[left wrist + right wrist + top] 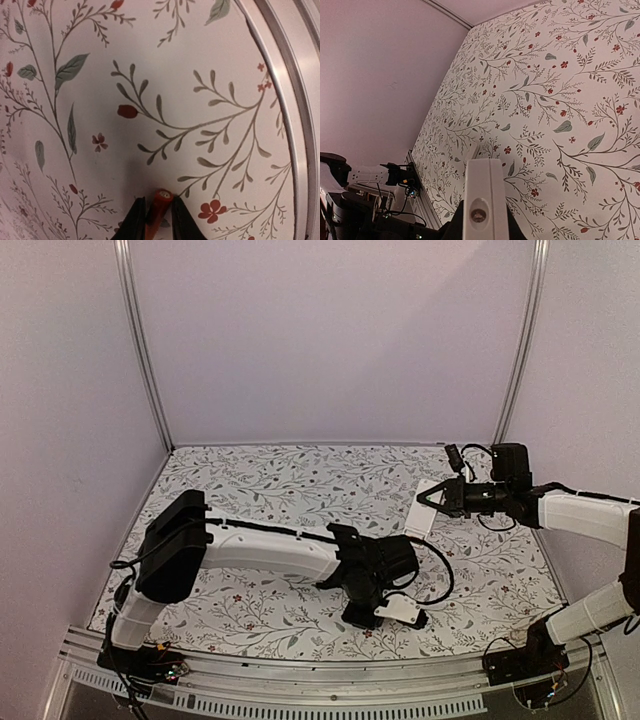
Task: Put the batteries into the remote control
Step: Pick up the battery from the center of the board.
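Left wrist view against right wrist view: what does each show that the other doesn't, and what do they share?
Only the left wrist view: an orange battery standing between the fingers of the left end effector.
Only the right wrist view: the white remote gripped in the right end effector, and the pale side wall.
Both: the floral table cover, and an end effector closed on one of the task's items.
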